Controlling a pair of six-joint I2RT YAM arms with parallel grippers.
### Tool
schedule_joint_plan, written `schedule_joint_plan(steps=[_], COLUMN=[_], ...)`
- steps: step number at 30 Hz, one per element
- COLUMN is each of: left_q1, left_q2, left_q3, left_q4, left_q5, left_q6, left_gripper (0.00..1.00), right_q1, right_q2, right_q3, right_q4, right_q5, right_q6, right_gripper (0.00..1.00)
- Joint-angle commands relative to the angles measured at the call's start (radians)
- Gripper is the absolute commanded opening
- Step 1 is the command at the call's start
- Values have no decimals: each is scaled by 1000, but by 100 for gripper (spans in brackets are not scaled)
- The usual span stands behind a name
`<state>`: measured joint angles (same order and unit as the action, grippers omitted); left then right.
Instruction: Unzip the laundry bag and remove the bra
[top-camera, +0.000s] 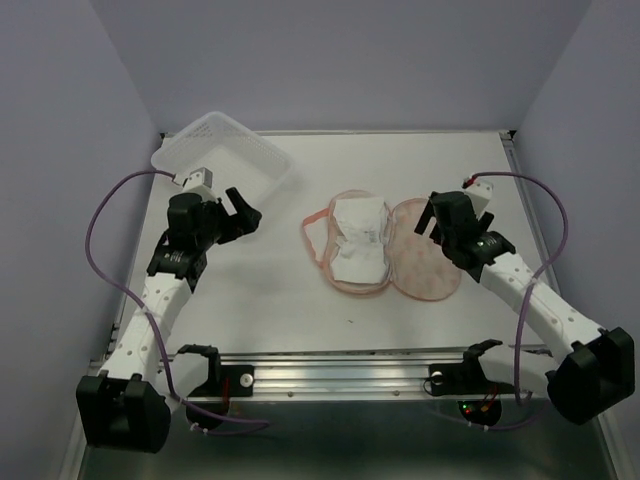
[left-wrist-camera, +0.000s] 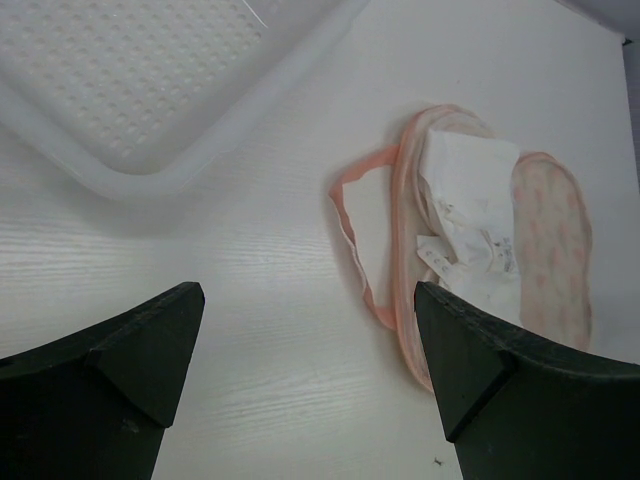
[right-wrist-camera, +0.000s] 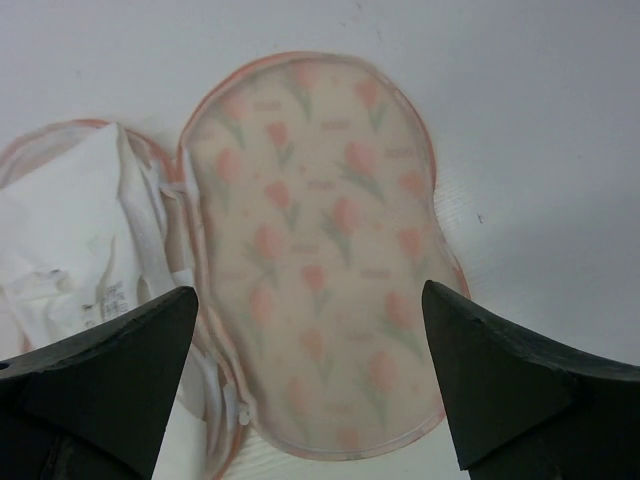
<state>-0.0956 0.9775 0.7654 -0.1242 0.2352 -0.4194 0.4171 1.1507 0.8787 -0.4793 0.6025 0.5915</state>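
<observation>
The bag (top-camera: 425, 262) lies unzipped and open flat near the middle of the table (top-camera: 260, 310), a little toward the right edge. The bra (top-camera: 358, 240) sits in its left half.

Your right tool (right-wrist-camera: 308, 295) hangs over the bag's empty right half, wide open and holding nothing. Your left tool (left-wrist-camera: 305, 300) is wide open too, near the tray (top-camera: 215, 145) by the far left corner, well apart from the bag.

The bra looks soft, light and floppy. It will likely bend and sag when you lift it. Pinch a bunched fold near its middle or its right edge, not the flat cup. The bag is light too and may come up with it, so you may need to hold the bag down.

You cannot see under the bra or how it is folded. You cannot tell if it is caught on the zipper rim. The thin pink loop (top-camera: 312, 240) by the left side could get in the way. The right wrist view cuts off part of the bra.
</observation>
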Motion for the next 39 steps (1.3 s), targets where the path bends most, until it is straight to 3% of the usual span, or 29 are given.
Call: schedule_joint_plan(steps=[1, 6, 12, 17, 22, 24, 33, 39], left_q1=[-116, -301, -499, -578, -624, -647, -682, -693], left_q2=[19, 169, 416, 676, 815, 858, 859, 859], left_q3=[72, 147, 297, 445, 528, 558, 552, 543], left_q4=[58, 104, 172, 178, 173, 163, 46, 35], left_q5=[-22, -118, -204, -258, -252, -279, -451, -447], left_q6=[-56, -119, -159, -186, -193, -191, -193, -191], left_gripper=[99, 99, 96, 90, 85, 81, 79, 78], right_q1=[-5, -5, -5, -5, -5, -5, -5, -5], right_q2=[-129, -236, -348, -424, -457, -470, -499, -483], right_q3=[72, 59, -78, -194, -234, -242, -264, -270], right_q4=[1, 42, 129, 189, 203, 203, 203, 205], right_q5=[-50, -183, -293, -375, -421, -423, -440, -443], right_q6=[-10, -67, -64, -48, -53, -56, -71, -70], right_gripper=[100, 100, 100, 100, 100, 100, 100, 100])
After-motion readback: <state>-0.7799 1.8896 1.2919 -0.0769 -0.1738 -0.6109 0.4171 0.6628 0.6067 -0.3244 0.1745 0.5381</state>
